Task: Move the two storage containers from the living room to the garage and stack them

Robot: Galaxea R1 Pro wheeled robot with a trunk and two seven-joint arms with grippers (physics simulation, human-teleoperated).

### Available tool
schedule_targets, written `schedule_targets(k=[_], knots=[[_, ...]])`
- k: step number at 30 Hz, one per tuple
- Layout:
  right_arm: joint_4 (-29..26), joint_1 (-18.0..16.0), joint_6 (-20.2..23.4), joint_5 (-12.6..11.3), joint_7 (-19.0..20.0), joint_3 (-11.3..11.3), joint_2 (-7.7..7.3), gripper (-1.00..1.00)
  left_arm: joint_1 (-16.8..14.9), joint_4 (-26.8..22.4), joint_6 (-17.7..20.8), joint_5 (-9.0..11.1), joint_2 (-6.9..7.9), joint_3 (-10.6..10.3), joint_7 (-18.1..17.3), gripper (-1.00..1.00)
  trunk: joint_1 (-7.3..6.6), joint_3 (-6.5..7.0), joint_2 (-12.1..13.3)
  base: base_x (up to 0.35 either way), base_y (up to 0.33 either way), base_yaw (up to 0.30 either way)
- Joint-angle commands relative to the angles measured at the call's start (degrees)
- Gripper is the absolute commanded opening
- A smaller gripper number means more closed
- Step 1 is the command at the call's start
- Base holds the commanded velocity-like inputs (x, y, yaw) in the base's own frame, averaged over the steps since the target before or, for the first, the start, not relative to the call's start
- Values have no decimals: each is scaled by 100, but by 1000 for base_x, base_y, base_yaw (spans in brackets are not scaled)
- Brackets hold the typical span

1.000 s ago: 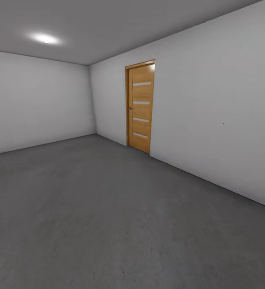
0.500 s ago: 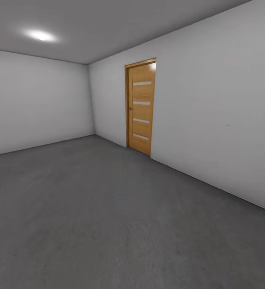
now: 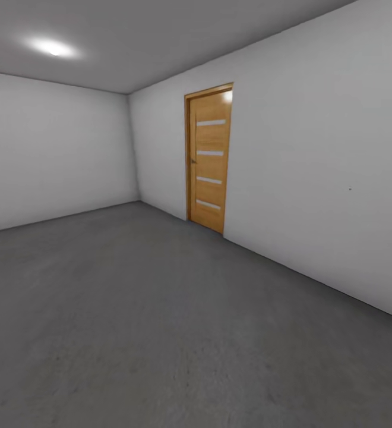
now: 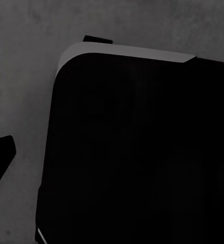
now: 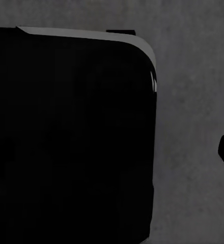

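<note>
while the robot faces a wooden door (image 3: pixel 208 157) on the right wall | grey concrete floor (image 3: pixel 130 309) bare ahead | no stack seen, task looks unfinished | end effector states: cannot tell

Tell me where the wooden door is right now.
In the head view the wooden door stands shut in the white wall on the right, just past the room's far corner, its foot meeting the grey concrete floor.

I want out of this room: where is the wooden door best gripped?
Probably the small handle at the door's left edge, mid-height, coming from the front: the shut panel is otherwise flat. The handle's shape is too small to tell.
</note>
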Motion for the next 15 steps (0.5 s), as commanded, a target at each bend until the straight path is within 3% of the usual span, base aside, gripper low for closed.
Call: schedule_targets(k=[1,15], knots=[[1,0,-20,1,-2,1,0,100,0,-4,-10,32,-2,16,-1,100,4,-4,-2,323,0,0],[1,0,-20,-1,-2,1,9,100,0,-4,-10,32,-2,16,-3,100,4,-4,-2,323,0,0]])
